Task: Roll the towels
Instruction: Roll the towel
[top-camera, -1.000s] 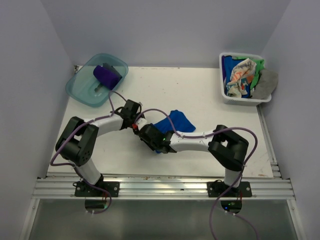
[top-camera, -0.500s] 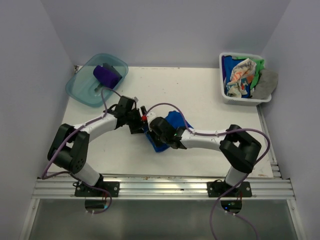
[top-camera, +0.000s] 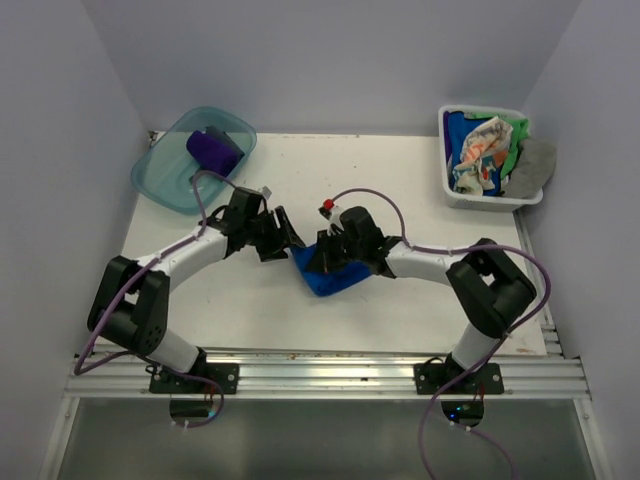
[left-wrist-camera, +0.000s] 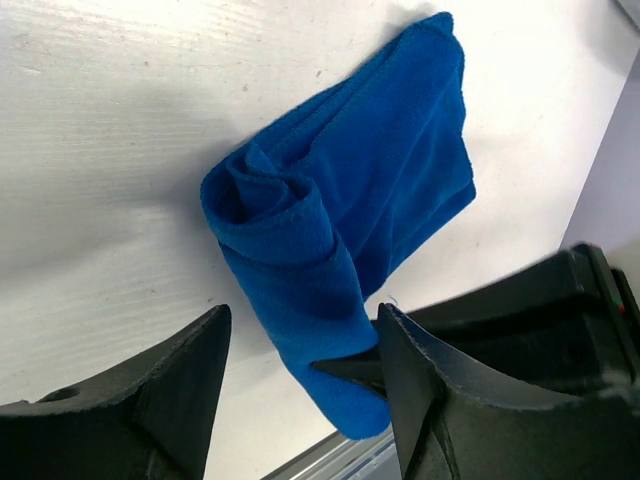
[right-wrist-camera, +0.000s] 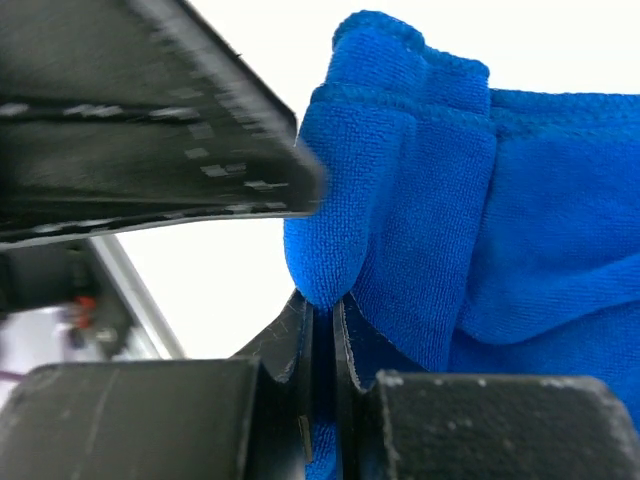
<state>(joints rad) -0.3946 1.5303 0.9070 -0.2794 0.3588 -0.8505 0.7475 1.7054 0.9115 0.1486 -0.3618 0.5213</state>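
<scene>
Fleecy blue towel (left-wrist-camera: 390, 190), matt table (left-wrist-camera: 120, 120)

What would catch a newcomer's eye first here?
A half-rolled royal blue towel lies at the centre of the table, its edge pinched in the shut right gripper, with the left gripper open beside it. A rolled purple towel sits in the teal tub back left; crumpled towels fill the white basket back right.

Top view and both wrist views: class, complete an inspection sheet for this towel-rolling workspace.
Surface: white table, faint marks.
Job's things: blue towel partly rolled at centre; purple towel in teal tub; mixed towels heaped in white basket.
Clutter: nothing seen.
Grippers: left gripper open beside the blue towel; right gripper shut on its fold.
Cables: purple cables looping above the table.
Surroundings: pale walls; metal rail at near edge.
</scene>
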